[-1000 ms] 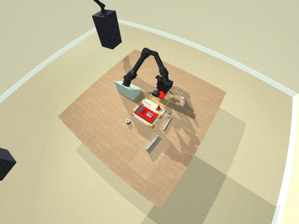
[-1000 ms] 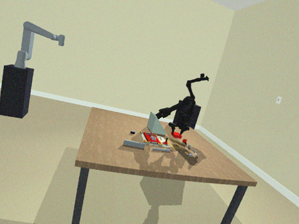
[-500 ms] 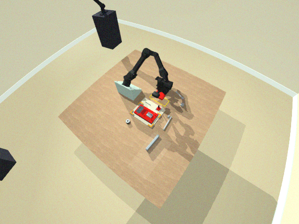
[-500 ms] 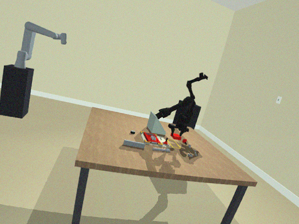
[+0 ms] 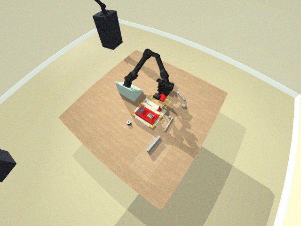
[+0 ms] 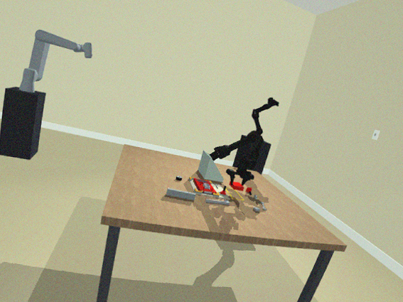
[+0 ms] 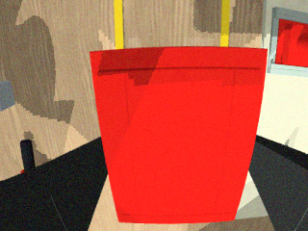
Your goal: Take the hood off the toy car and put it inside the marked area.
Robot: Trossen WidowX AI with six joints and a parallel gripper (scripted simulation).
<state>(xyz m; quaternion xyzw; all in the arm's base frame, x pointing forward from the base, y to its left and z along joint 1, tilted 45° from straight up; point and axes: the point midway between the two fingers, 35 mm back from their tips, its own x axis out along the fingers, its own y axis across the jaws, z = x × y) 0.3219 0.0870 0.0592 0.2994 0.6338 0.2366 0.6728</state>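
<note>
The hood (image 5: 162, 97) (image 6: 236, 186) (image 7: 178, 115) is a flat red panel, held low over the table. My gripper (image 5: 161, 96) (image 6: 237, 184) (image 7: 177, 142) is shut on it, with one black finger at each side. The marked area, a yellow outline (image 5: 159, 102) (image 7: 118, 24), lies under and beyond the hood. In the wrist view its two side lines run in under the hood's far edge. The hood hides the rest, so I cannot tell how much of it is over the area. The red toy car (image 5: 145, 116) (image 6: 198, 184) lies beside the marked area.
A pale green wedge (image 5: 128, 92) (image 6: 209, 171) stands near the car. A red block with a black peg (image 5: 159, 109) sits beside the marked area; another red block (image 6: 248, 189) is right of the hood. Grey bars (image 5: 153, 143) (image 5: 168, 124), a grey cube (image 5: 183, 105) and a wheel (image 5: 128, 121) lie around.
</note>
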